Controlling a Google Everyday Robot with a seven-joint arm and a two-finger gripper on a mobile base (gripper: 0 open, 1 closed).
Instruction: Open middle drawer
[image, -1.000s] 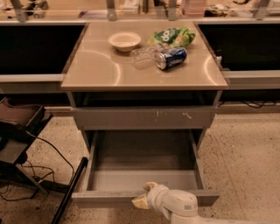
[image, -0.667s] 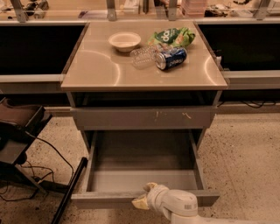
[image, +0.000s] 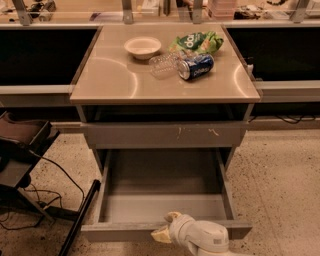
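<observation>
One drawer: wide grey plain-fronted middle drawer (image: 125, 231), pull looks finished
White gripper (image: 166, 227): at its front edge, can't tell grip
Next: probably release, retreat

Warm overhead light washes the tabletop (image: 115, 75), with pale arcs of glare at its left and right. The open middle drawer (image: 165, 206) lies dim, darkest at its far wall. The gripper (image: 166, 226), at the drawer's near front edge, gleams pale.
</observation>
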